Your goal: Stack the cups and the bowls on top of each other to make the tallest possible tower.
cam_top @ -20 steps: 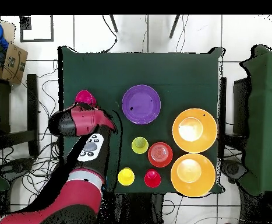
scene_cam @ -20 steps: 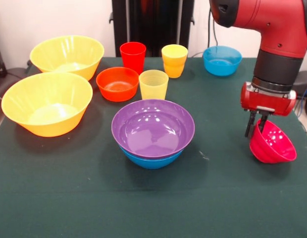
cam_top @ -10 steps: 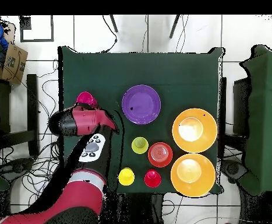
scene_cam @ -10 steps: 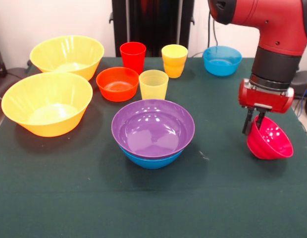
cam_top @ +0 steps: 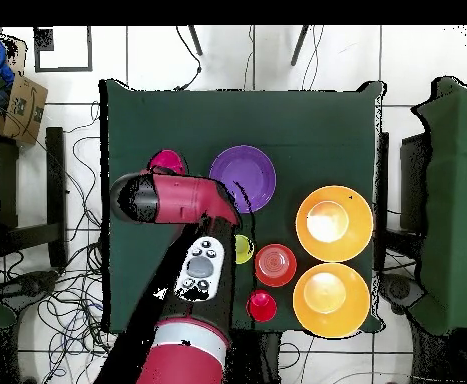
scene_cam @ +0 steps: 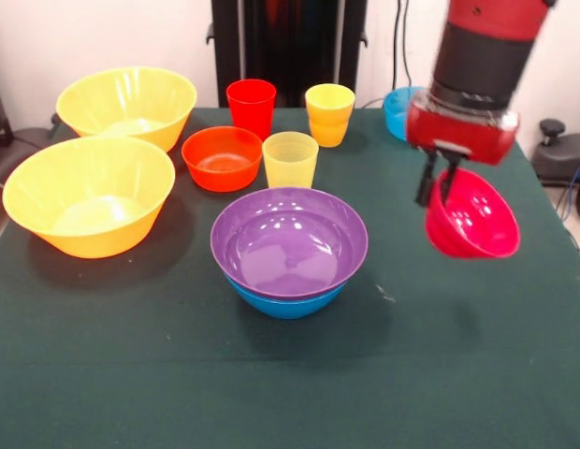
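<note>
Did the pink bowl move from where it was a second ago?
Yes. The pink bowl, held by the gripper, has risen off the table and swung toward the purple bowl, which stayed put.

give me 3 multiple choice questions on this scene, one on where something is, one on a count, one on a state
1. Where does the purple bowl sit?
A. nested in the blue bowl
B. inside a large yellow bowl
C. upside down on the table

2. How many large yellow bowls are on the table?
A. one
B. two
C. four

3. What state is the pink-red bowl in?
A. flat on the table
B. stacked on the purple bowl
C. held tilted in the air by the gripper

Answers:
1. A, the blue bowl's rim and underside show just beneath the purple one.
2. B, one yellow bowl stands at the back and another nearer the camera.
3. C, the fingers pinch its rim and it hangs clear of the green table, its opening tipped sideways.
</note>
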Robot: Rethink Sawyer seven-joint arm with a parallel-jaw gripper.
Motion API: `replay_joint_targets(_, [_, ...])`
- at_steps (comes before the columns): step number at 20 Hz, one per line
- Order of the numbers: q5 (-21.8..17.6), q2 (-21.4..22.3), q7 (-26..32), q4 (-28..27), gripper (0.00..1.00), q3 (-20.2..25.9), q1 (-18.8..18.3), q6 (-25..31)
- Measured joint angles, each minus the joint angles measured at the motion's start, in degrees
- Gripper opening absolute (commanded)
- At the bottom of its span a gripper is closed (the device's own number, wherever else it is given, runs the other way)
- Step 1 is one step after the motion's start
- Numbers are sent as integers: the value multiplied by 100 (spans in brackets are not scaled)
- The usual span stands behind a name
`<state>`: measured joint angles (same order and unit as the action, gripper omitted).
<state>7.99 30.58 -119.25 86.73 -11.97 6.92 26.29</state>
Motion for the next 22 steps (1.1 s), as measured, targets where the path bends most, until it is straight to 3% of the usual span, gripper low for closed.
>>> replay_joint_targets(11, [-113,711,1,-473,0,368,-1044,1744])
replay_joint_targets(14, [-146,756,2,-583,0,492,-1232,1795])
replay_joint_targets(22, [-462,792,199,-697,0,1196,-2161,1705])
